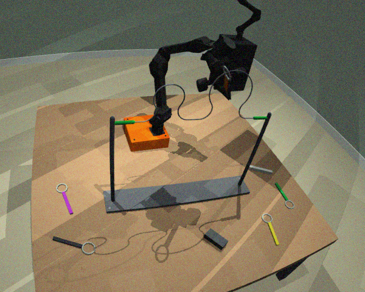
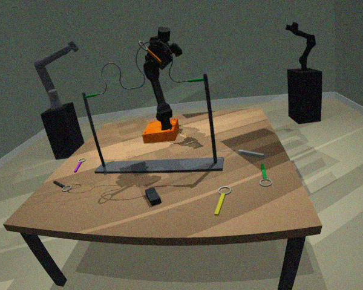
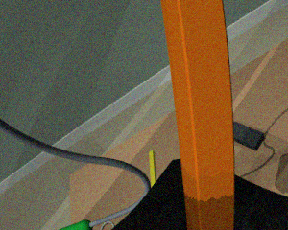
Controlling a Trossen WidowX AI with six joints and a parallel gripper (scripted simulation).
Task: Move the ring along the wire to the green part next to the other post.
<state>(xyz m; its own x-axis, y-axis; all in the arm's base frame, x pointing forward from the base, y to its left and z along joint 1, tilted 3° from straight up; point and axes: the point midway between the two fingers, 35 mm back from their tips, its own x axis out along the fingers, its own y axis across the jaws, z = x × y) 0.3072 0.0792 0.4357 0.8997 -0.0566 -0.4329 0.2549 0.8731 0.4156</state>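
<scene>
The black parallel-jaw gripper [image 1: 225, 90] [image 2: 158, 59] is clamped on the flat orange handle [image 1: 225, 84] [image 2: 153, 55] [image 3: 204, 105]. Its pale metal ring [image 1: 226, 72] [image 2: 143, 45] is up at the tall hump of the thin grey wire [image 1: 252, 86] [image 2: 137, 59] [image 3: 77, 155], between the two black posts [image 1: 112, 157] [image 2: 210, 124], well above the wooden table [image 1: 82, 276] [image 2: 175, 225].

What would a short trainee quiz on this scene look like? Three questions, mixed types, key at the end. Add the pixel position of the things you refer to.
1. True or false: the gripper [image 1: 226, 90] [image 2: 158, 57] is shut on the orange handle [image 1: 225, 83] [image 2: 153, 55] [image 3: 204, 105].
2. Which lies on the tabletop [image 1: 91, 170] [image 2: 175, 221]: (a) a purple-handled ring, (b) a red-handled ring, (c) a blue-handled ring?
3. Fill in: the wire's two end sections, beside the posts [image 1: 112, 157] [image 1: 255, 146] [image 2: 94, 131] [image 2: 210, 121], are coloured ____.

Key: 1 true; 2 a; 3 green.
</scene>
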